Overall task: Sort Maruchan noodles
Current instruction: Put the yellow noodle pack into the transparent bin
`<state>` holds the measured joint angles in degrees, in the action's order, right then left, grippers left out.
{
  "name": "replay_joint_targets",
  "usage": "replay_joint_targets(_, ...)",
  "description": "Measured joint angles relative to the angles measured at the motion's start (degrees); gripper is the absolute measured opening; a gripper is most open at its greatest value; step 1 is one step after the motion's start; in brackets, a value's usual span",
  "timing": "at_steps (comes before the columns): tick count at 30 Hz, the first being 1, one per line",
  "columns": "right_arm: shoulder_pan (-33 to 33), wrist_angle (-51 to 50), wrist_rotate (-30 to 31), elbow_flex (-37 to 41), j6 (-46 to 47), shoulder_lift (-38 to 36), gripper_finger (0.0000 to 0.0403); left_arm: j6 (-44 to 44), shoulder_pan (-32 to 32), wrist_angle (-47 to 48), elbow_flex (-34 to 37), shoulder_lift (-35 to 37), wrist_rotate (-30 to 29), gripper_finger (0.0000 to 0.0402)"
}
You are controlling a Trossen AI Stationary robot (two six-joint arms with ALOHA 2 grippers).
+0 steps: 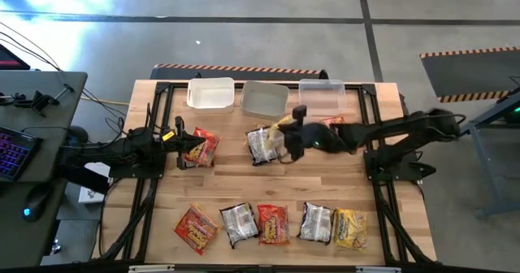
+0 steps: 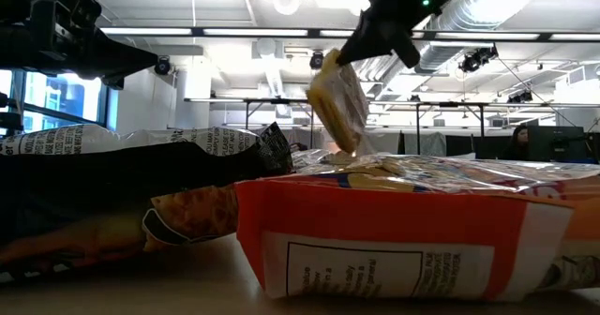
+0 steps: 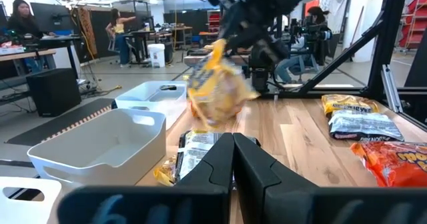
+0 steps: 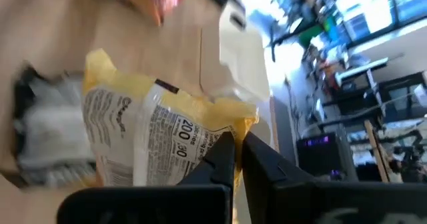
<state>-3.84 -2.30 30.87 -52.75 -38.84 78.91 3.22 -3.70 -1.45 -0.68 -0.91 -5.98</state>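
My right gripper point(image 1: 291, 135) is shut on a yellow noodle packet point(image 1: 281, 127) above the table's middle; the packet also shows in the low view point(image 2: 339, 99), the left wrist view point(image 3: 215, 94) and the right wrist view point(image 4: 147, 137). A silver packet point(image 1: 262, 146) lies flat below it. My left gripper point(image 3: 233, 159) is shut and empty, above a red packet point(image 1: 201, 148) at the left. Red point(image 1: 195, 227), silver point(image 1: 238, 223), red point(image 1: 273, 224), silver point(image 1: 316, 222) and yellow point(image 1: 351, 228) packets lie in a row near the front edge. My right gripper pinches the yellow packet's crimped end edge point(image 4: 223, 132) between its two fingers. The fingers come from above, slanting down from the table's right side. The packet hangs tilted below the fingers point(image 2: 375, 36), lifted clear of the table and of the silver packet.
Three pale bins point(image 1: 210, 93) point(image 1: 265, 99) point(image 1: 321, 93) stand along the far edge. Another red packet point(image 1: 331, 123) lies by the right bin. A red-orange packet point(image 2: 403, 240) fills the low view's foreground. People sit at desks beyond the table.
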Motion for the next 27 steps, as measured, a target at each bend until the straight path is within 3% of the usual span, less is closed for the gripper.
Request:
replay_joint_targets(5, -4.5, 10.4, -1.1, 4.9, 0.4, -1.6, 0.0000, 0.0, 0.0, 0.0, 0.0, 0.0, 0.0, 0.0003)
replay_joint_targets(10, -6.5, 12.1, -3.8, 5.4, 3.6, -1.7, 0.0000, 0.0, 0.0, -0.1, 0.0, 0.0, 0.0, 0.0003)
replay_joint_targets(16, -6.0, 13.5, -11.0, 5.4, 6.8, -1.7, 0.0000, -0.5, 0.0, -0.3, 0.0, 0.0, 0.1, 0.0003)
replay_joint_targets(23, -4.1, 17.3, -16.5, 5.4, 6.7, -1.7, 0.0000, -7.7, 0.0, -5.8, 0.0, -0.1, 0.9, 0.0003)
replay_joint_targets(27, -2.3, 19.5, -21.3, 5.4, 6.5, -1.7, 0.0000, -9.4, 0.0, -9.3, -0.1, -2.0, 5.9, 0.0003)
